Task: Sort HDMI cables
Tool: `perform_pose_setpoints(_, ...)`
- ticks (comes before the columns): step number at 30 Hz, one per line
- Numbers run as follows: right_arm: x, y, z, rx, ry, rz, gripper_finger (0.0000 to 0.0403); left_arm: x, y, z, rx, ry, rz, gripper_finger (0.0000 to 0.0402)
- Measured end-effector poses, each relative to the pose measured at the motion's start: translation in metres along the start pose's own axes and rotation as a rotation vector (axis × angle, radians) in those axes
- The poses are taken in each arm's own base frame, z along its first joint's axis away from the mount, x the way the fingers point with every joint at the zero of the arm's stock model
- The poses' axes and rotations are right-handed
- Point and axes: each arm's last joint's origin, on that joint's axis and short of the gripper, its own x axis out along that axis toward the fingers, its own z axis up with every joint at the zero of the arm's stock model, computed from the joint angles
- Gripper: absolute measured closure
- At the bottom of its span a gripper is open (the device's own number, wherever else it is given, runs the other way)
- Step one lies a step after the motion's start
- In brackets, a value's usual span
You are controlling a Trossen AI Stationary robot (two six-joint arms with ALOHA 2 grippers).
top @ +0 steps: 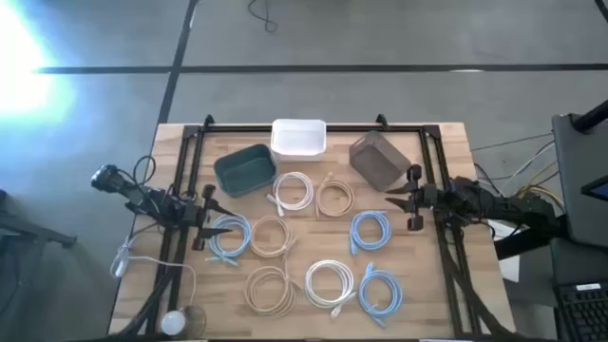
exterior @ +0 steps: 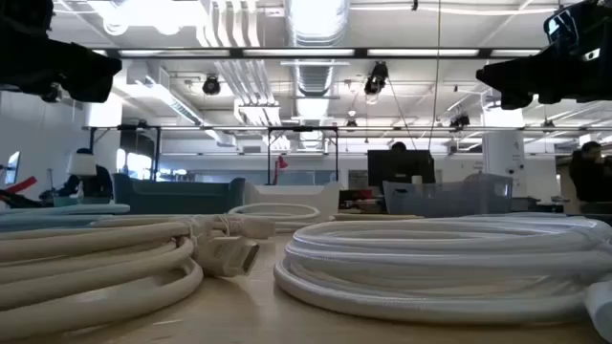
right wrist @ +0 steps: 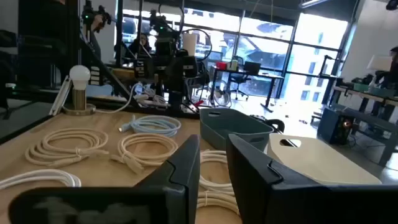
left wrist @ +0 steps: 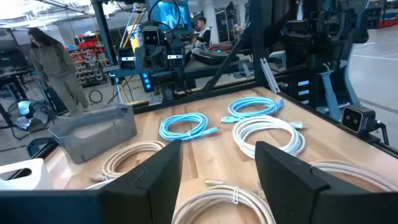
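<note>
Several round cable coils lie flat on the wooden table. In the high view, light blue ones (top: 228, 236) (top: 370, 231) (top: 380, 290), white ones (top: 293, 193) (top: 330, 282) and tan ones (top: 334, 198) (top: 270, 236) (top: 270, 288) show. My left gripper (top: 205, 217) hovers open at the table's left, beside a light blue coil. My right gripper (top: 410, 199) hovers open at the right, between the grey bin and a light blue coil. The left wrist view shows its gripper (left wrist: 217, 168) open above a tan coil (left wrist: 227, 205). The right wrist view shows its gripper (right wrist: 214, 165) open.
Three bins stand along the far side: dark teal (top: 245, 169), white (top: 298, 139), grey-brown (top: 378, 158). A small lamp with a round white bulb and a white cord stands at the near left corner. Black frame rails run along both sides. A person (left wrist: 56, 62) stands beyond the table.
</note>
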Motion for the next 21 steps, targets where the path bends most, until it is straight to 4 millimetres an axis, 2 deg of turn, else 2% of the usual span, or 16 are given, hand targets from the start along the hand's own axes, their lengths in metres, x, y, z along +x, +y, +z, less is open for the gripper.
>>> perform_pose_setpoints(8, 0.0, 0.0, 0.0, 0.0, 0.0, 0.0, 0.0316, 0.0, 0.0, -0.0001, 0.0, 0.0, 0.0, 0.0195)
perform_pose_setpoints(21, 0.0, 0.0, 0.0, 0.0, 0.0, 0.0, 0.0335, 0.0, 0.0, 0.0001, 0.0, 0.0, 0.0, 0.0195)
